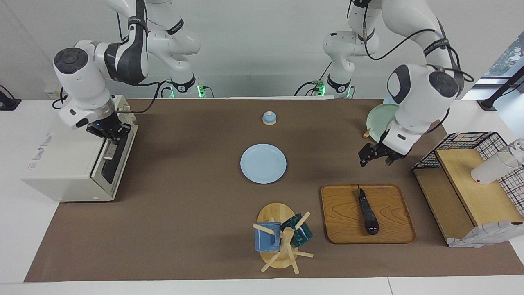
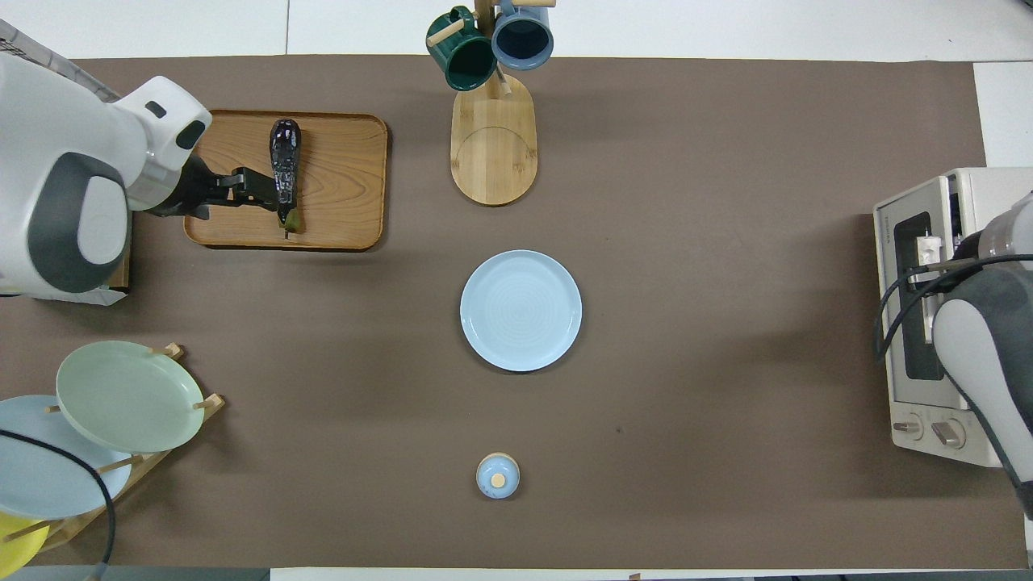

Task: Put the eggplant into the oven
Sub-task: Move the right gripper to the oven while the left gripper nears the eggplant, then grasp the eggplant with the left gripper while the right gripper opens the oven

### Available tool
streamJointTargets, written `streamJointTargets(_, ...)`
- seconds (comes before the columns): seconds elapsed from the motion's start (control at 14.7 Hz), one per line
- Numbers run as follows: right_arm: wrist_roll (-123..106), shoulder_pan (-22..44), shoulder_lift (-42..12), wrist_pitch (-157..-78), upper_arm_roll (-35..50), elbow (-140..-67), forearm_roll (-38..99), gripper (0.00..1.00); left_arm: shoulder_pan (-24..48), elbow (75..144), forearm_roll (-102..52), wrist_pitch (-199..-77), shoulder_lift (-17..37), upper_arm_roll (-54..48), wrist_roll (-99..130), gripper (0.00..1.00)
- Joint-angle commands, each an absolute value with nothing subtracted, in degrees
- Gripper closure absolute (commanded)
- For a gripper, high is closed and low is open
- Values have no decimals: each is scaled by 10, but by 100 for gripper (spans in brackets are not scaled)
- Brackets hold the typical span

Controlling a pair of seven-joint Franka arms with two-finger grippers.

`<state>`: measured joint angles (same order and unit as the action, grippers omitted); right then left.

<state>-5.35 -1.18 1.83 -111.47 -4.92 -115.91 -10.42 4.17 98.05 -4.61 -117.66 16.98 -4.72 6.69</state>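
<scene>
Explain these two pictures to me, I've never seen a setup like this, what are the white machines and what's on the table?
The white machines are two robot arms, each ending in a two-finger gripper. One picture looks at them from across the table; the other looks down from above their own end.

The right gripper is shut on the handle of the off-white oven, whose door looks slightly ajar. The left gripper is open, holds nothing, and hangs over the wooden tray.

On that tray lies the eggplant. Also there: a blue plate mid-table, a small blue lid nearer the robots, a mug tree and a rack of plates.
</scene>
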Motion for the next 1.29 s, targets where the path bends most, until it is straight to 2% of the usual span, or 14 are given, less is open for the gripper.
streamJointTargets(0.0,-1,27,5,-1162,-48,-1189,-106,100,44,905,-47,-1210,273,-45,29,0)
streamJointTargets(0.2,18,41,-20,-1195,-48,-1190,-101,100,43,893,-45,-1267,325,-45,-12,0)
streamJointTargets(0.48,18,50,-49,-1238,-47,-1190,-77,100,48,919,-44,-1304,329,-45,-52,0)
streamJointTargets(0.75,24,52,-64,-1308,-48,-1236,-66,100,49,925,-43,-1310,328,-44,-68,2)
streamJointTargets(0.88,32,51,-82,-1325,-47,-1243,-65,100,48,920,-42,-1299,327,-44,-89,7)
streamJointTargets(1.02,43,53,-96,-1328,-47,-1241,-47,100,48,915,-42,-1291,327,-43,-104,18)
streamJointTargets(1.22,44,60,-105,-1347,-46,-1240,-37,100,47,915,-42,-1291,327,-43,-105,46)
